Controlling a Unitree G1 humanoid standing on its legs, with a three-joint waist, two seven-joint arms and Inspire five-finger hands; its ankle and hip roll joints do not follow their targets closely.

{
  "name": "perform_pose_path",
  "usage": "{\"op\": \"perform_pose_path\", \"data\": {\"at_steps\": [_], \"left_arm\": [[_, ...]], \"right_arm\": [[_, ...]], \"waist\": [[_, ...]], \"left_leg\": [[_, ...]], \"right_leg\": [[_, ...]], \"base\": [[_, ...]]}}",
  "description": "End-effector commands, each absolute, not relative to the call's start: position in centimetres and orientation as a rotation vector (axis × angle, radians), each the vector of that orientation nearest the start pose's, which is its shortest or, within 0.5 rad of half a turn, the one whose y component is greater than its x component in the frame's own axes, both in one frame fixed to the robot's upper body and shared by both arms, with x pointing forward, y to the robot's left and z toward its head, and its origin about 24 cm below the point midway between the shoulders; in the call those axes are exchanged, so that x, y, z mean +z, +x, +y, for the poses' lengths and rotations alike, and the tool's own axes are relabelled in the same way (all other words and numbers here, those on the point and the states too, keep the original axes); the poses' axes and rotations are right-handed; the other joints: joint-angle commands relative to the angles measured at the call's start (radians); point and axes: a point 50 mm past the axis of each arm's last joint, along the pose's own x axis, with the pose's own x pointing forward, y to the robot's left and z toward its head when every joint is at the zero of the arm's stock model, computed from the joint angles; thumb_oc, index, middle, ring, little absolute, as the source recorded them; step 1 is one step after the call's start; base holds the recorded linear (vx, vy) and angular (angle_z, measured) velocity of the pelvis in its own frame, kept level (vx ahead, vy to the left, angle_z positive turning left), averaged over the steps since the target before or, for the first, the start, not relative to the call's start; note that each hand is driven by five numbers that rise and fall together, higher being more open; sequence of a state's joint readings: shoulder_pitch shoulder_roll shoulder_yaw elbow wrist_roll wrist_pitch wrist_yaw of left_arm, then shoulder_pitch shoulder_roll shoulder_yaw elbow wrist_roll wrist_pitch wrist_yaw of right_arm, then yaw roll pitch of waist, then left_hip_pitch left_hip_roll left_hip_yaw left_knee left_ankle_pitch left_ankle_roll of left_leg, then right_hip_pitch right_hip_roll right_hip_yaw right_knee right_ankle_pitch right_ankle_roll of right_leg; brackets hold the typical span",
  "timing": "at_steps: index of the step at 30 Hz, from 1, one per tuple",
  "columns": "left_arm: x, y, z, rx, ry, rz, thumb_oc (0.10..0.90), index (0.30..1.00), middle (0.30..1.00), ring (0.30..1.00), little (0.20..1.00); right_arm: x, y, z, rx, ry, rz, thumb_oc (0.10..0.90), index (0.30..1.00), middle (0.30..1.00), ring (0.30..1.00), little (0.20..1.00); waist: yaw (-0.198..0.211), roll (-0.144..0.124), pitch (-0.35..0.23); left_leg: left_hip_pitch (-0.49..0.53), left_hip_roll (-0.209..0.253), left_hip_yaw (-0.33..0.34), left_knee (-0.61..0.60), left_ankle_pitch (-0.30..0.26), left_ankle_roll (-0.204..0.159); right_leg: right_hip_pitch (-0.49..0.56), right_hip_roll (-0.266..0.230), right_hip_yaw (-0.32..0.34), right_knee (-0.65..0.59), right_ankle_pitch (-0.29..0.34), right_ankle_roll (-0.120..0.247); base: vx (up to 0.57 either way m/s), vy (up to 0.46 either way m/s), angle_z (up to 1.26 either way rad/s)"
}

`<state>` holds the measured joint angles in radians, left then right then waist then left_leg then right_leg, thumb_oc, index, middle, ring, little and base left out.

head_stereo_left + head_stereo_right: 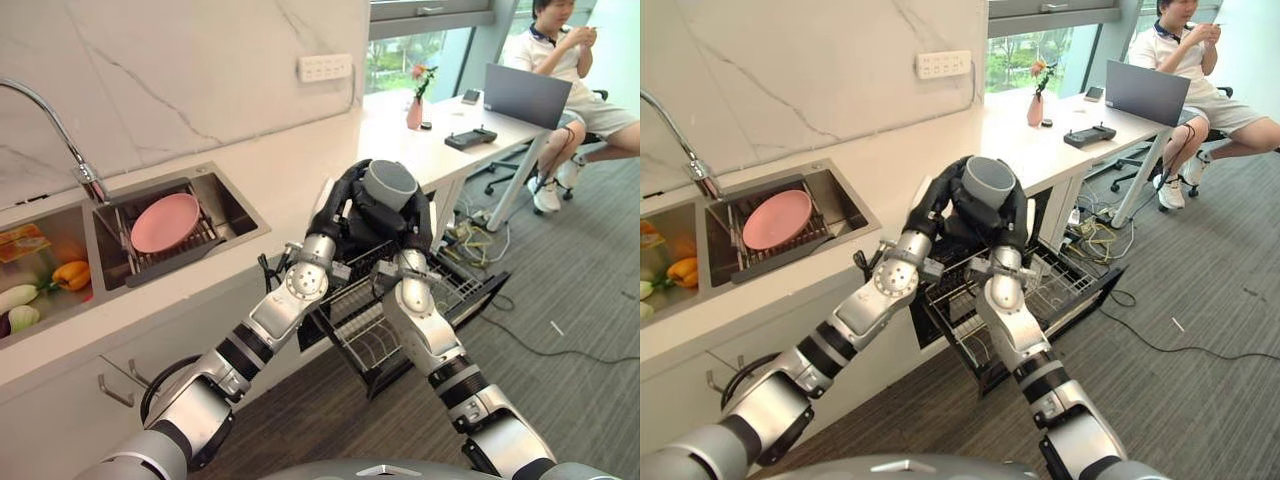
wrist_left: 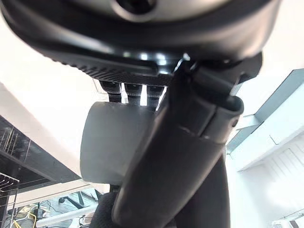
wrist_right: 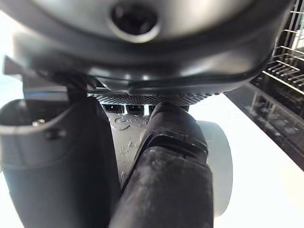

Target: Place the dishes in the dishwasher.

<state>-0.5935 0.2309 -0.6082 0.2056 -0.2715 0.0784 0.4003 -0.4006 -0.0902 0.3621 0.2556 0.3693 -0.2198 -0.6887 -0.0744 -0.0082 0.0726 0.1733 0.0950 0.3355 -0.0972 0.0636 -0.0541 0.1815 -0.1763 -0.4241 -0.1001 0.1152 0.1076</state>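
A grey cup is held up over the open dishwasher, its mouth tilted toward the camera. My left hand wraps it from the left, and the thumb lies across the cup's wall. My right hand grips the same cup from below right, its thumb against the cup's side. Under the hands stands the pulled-out wire rack of the dishwasher. A pink plate leans in the drain rack inside the sink.
The white counter runs behind the hands, with a tap at the sink. Vegetables lie in the left basin. A person sits at a desk with a laptop at the back right. Cables lie on the floor.
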Motion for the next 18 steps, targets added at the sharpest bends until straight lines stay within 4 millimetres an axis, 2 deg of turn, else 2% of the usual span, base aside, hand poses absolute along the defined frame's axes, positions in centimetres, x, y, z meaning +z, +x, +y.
{"op": "perform_pose_path", "data": {"at_steps": [1, 4, 6, 7, 8, 10, 11, 13, 15, 18], "left_arm": [[25.4, 25.2, -4.0, -0.603, -0.073, -0.87, 0.8, 0.9, 0.9, 0.9, 0.9], [25.7, 25.0, -3.1, -0.639, -0.141, -0.857, 0.8, 0.9, 0.9, 0.9, 0.9], [24.7, 24.8, -2.9, -0.756, -0.293, -0.72, 0.8, 0.9, 0.9, 0.9, 0.9], [24.7, 24.8, -2.8, -0.759, -0.295, -0.717, 0.8, 0.9, 0.9, 0.9, 0.9], [23.9, 25.0, -2.0, -0.815, -0.385, -0.633, 0.8, 0.9, 0.9, 0.9, 0.9], [23.7, 24.9, -1.4, -0.829, -0.41, -0.609, 0.8, 0.9, 0.9, 0.9, 0.9], [22.7, 25.0, 0.1, -0.846, -0.451, -0.551, 0.8, 0.9, 0.9, 0.9, 0.9], [21.8, 25.0, 1.5, -0.85, -0.464, -0.508, 0.8, 0.9, 0.9, 0.9, 0.9], [20.5, 24.7, 2.3, -0.88, -0.489, -0.437, 0.8, 0.9, 0.9, 0.9, 0.9], [18.9, 24.6, 3.3, -0.895, -0.518, -0.349, 0.8, 0.9, 0.9, 0.9, 0.9]], "right_arm": [[13.2, 33.5, -15.0, -0.629, 0.19, -0.337, 0.4, 0.3, 0.3, 0.3, 0.3], [13.5, 33.1, -17.1, -0.717, 0.146, -0.373, 0.4, 0.3, 0.3, 0.3, 0.3], [13.9, 32.9, -18.3, -0.757, 0.111, -0.393, 0.4, 0.3, 0.3, 0.3, 0.3], [13.8, 32.8, -18.3, -0.757, 0.111, -0.392, 0.4, 0.3, 0.3, 0.3, 0.3], [14.0, 32.6, -19.4, -0.799, 0.063, -0.4, 0.4, 0.3, 0.3, 0.3, 0.3], [14.1, 32.5, -20.0, -0.82, 0.039, -0.403, 0.4, 0.3, 0.3, 0.3, 0.3], [14.0, 32.1, -21.5, -0.875, -0.006, -0.403, 0.4, 0.3, 0.3, 0.3, 0.3], [14.3, 31.7, -23.2, -0.929, -0.037, -0.416, 0.4, 0.3, 0.3, 0.3, 0.3], [14.4, 31.5, -24.3, -0.956, -0.068, -0.419, 0.4, 0.3, 0.3, 0.3, 0.3], [14.1, 31.3, -24.8, -0.934, -0.09, -0.406, 0.4, 0.3, 0.3, 0.3, 0.3]], "waist": [[0.054, 0.048, -0.039], [0.059, 0.05, -0.04], [0.061, 0.052, -0.041], [0.061, 0.051, -0.042], [0.067, 0.054, -0.039], [0.069, 0.052, -0.039], [0.078, 0.052, -0.037], [0.094, 0.051, -0.033], [0.104, 0.051, -0.031], [0.112, 0.049, -0.03]], "left_leg": [[0.052, 0.001, -0.024, 0.01, -0.101, -0.005], [0.048, 0.0, -0.032, 0.01, -0.1, -0.005], [0.046, -0.001, -0.036, 0.01, -0.1, -0.005], [0.045, -0.001, -0.036, 0.01, -0.1, -0.005], [0.041, -0.002, -0.044, 0.01, -0.099, -0.005], [0.04, -0.002, -0.047, 0.01, -0.099, -0.005], [0.037, -0.002, -0.056, 0.01, -0.099, -0.006], [0.03, -0.002, -0.067, 0.01, -0.097, -0.008], [0.025, -0.002, -0.076, 0.01, -0.095, -0.009], [0.021, -0.002, -0.083, 0.01, -0.093, -0.01]], "right_leg": [[0.059, -0.021, -0.06, 0.019, -0.124, 0.051], [0.061, -0.021, -0.068, 0.02, -0.127, 0.051], [0.063, -0.021, -0.073, 0.02, -0.128, 0.051], [0.063, -0.021, -0.073, 0.02, -0.128, 0.051], [0.064, -0.021, -0.079, 0.021, -0.128, 0.05], [0.066, -0.021, -0.081, 0.021, -0.128, 0.05], [0.07, -0.021, -0.088, 0.021, -0.13, 0.048], [0.071, -0.02, -0.098, 0.021, -0.131, 0.047], [0.075, -0.018, -0.11, 0.021, -0.134, 0.045], [0.076, -0.018, -0.12, 0.021, -0.134, 0.043]], "base": [[0.0, 0.003, 0.12], [0.0, 0.001, 0.12], [0.0, 0.003, 0.18], [-0.01, 0.002, 0.16], [-0.01, -0.002, 0.12], [-0.01, -0.01, 0.03], [-0.01, -0.017, 0.07], [-0.01, -0.01, 0.1], [-0.01, -0.011, 0.15], [0.0, -0.009, 0.23]]}}
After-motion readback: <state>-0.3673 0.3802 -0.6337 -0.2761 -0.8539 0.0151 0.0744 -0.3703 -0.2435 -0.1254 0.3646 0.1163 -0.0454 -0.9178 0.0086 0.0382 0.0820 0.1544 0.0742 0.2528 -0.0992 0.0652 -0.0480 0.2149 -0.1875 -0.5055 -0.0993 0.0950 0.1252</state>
